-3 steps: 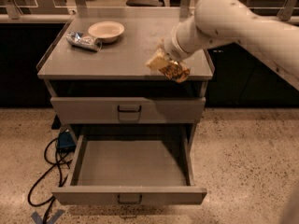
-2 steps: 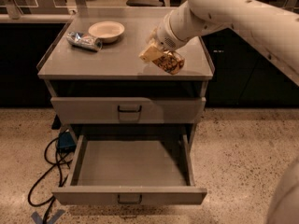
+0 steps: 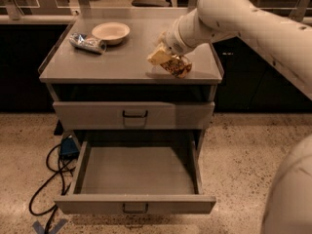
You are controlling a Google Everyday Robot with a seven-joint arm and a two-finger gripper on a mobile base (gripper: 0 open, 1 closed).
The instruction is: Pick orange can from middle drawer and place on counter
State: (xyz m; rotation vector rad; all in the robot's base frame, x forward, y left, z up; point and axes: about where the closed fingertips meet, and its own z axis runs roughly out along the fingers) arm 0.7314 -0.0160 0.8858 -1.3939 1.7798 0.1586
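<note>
Over the tabletop's (image 3: 122, 60) near right part, the gripper's (image 3: 165, 57) jaws pinch the tilted orange can (image 3: 179, 67). It is probably light, thin-walled and slick, so a gentle mid-body hold suits it.

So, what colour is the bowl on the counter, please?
Cream-white bowl, camera view; the end effector holds the orange can over the counter.

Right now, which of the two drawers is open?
The lower one, the middle drawer, is pulled out; the upper drawer is shut. The gripper holds the orange can over the counter.
</note>
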